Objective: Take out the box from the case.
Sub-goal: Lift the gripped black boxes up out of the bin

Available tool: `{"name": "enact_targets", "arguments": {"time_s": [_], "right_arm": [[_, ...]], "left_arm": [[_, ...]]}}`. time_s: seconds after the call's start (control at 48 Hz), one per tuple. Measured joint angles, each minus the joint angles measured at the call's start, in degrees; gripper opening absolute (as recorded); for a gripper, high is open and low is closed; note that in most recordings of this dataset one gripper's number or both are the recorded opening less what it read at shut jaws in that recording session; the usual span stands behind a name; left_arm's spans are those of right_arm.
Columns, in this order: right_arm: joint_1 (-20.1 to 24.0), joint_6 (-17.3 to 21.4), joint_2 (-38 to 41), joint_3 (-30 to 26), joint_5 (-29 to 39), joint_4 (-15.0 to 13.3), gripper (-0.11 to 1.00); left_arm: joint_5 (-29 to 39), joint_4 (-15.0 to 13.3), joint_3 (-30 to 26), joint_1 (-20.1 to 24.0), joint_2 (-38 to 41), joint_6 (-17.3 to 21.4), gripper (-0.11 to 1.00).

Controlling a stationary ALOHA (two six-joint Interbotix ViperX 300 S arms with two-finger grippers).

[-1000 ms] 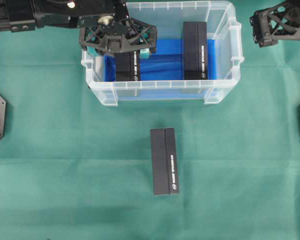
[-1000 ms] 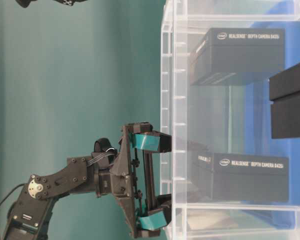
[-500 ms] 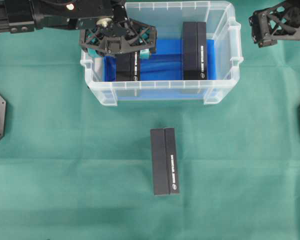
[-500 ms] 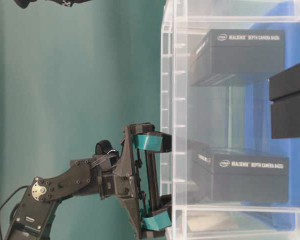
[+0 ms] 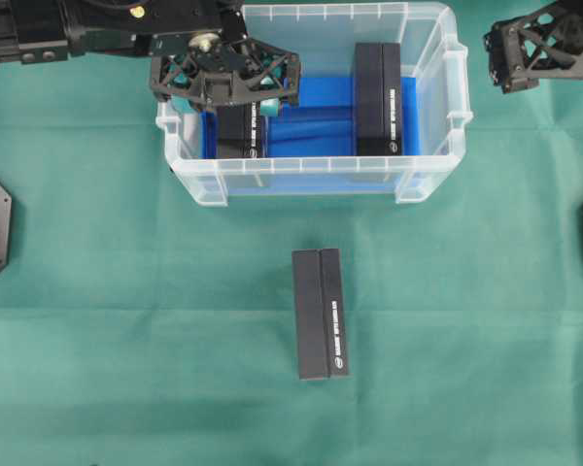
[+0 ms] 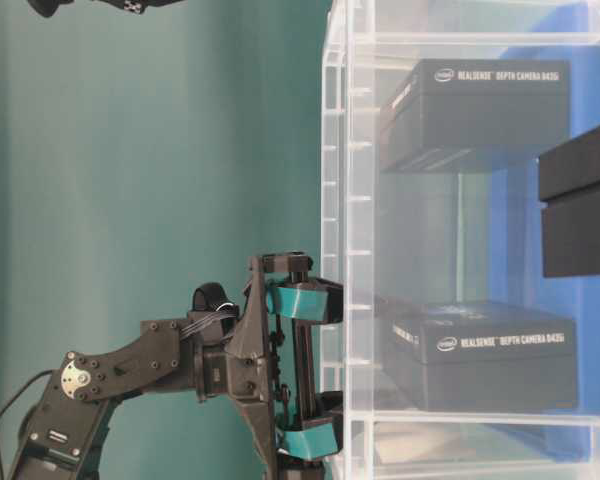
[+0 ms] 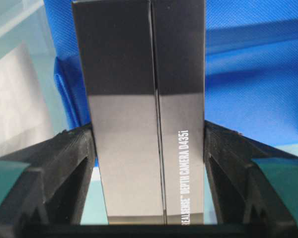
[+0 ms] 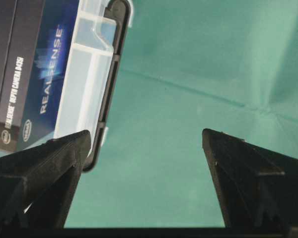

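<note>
The case point(image 5: 311, 165) is a clear bin with a blue floor at the table's back. A black box point(image 5: 235, 134) lies in its left part, and my left gripper point(image 5: 228, 105) is shut on that box's far end. In the left wrist view both black fingers point(image 7: 72, 163) press on the long sides of the box point(image 7: 139, 99). From table level the left gripper point(image 6: 315, 370) sits at the case rim and the box point(image 6: 480, 355) lies slightly tilted. My right gripper point(image 5: 539, 49) hangs open right of the case, with only green cloth between its fingers point(image 8: 54, 168).
A second black box point(image 5: 379, 97) lies in the right part of the case. Another black box point(image 5: 320, 313) lies on the green cloth in front of the case. The case's right handle point(image 8: 97, 74) is close to my right gripper's left finger.
My left gripper's jaws have closed in from wide open onto the sides of the left box. That box has shifted and tilted a little. The right arm has not moved.
</note>
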Motion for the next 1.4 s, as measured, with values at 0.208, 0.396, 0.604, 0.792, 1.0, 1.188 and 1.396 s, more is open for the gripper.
{"name": "enact_targets", "arguments": {"time_s": [0.208, 0.396, 0.604, 0.792, 1.0, 1.188, 1.396], "right_arm": [[0.0, -0.09, -0.26, 0.18, 0.0, 0.0, 0.92], [0.09, -0.09, -0.79, 0.62, 0.09, 0.0, 0.92], [0.09, -0.09, -1.05, 0.53, 0.0, 0.0, 0.92], [0.35, -0.09, -1.14, 0.62, 0.0, 0.0, 0.92], [0.7, -0.09, -1.14, 0.62, 0.0, 0.0, 0.92], [0.7, -0.09, -1.14, 0.62, 0.0, 0.0, 0.92], [0.7, -0.09, -1.14, 0.62, -0.88, 0.0, 0.92]], "left_arm": [[0.26, -0.09, -0.53, 0.0, 0.0, 0.0, 0.61], [0.97, -0.53, -2.2, 0.0, 0.0, 0.18, 0.61], [4.57, -0.7, -5.89, -0.18, 0.0, 0.62, 0.61], [9.32, -0.7, -9.93, -0.26, -0.26, 1.23, 0.61], [14.41, -0.7, -14.24, -0.26, -3.16, 1.41, 0.61], [19.51, -0.62, -17.84, -0.09, -6.06, 1.14, 0.61], [25.31, -0.62, -23.12, -0.09, -6.77, 1.14, 0.61]]}}
